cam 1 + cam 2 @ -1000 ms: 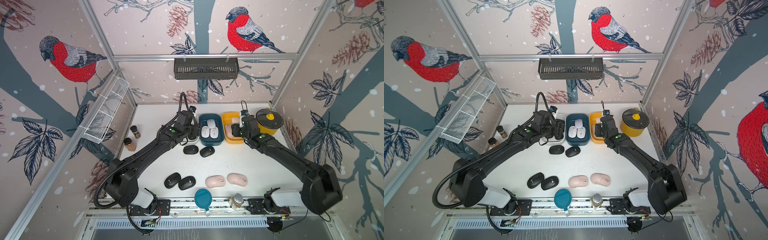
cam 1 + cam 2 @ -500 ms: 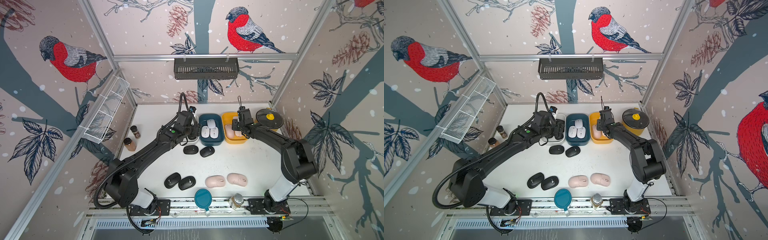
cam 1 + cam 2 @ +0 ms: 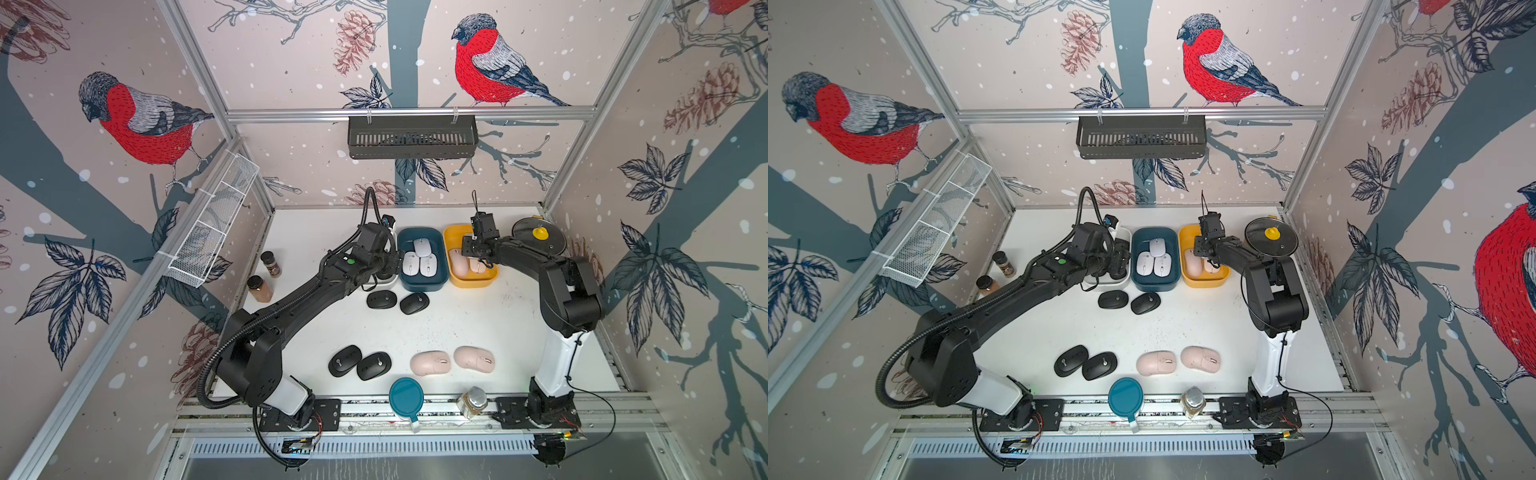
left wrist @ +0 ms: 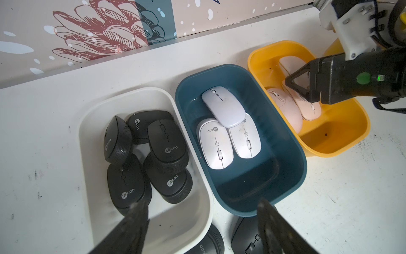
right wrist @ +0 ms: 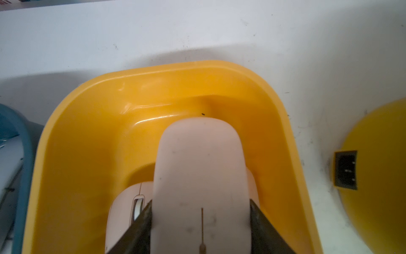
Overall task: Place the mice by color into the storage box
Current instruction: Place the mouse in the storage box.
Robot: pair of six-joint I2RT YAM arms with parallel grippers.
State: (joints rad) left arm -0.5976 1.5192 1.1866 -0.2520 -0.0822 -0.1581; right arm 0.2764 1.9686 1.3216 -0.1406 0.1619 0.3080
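My right gripper [image 5: 200, 203] is shut on a pale pink mouse [image 5: 198, 176], its fingers against both sides. It holds the mouse inside the yellow bin [image 5: 87, 132], over another pink mouse [image 5: 129, 206]. In both top views this gripper [image 3: 468, 250] hangs above that bin [image 3: 1204, 283]. The blue bin [image 4: 219, 67] holds three white mice [image 4: 223, 106]. Several black mice [image 4: 167, 138] fill the white bin [image 4: 129, 91]. My left gripper [image 4: 202, 203] stands open and empty over that bin's front rim. Black mice [image 3: 381, 299] [image 3: 359, 363] and two pink mice [image 3: 430, 362] lie loose on the table.
A yellow pot with a glass lid [image 3: 538, 239] stands right of the yellow bin. Two spice jars [image 3: 271, 263] are at the table's left edge. A teal lid [image 3: 406, 397] and a glass jar [image 3: 471, 401] sit on the front rail. A wire basket [image 3: 212, 224] hangs on the left wall.
The right arm has folded, its elbow rising and swinging left. Its gripper stayed over the yellow bin with the pink mouse in it. The left arm has not moved.
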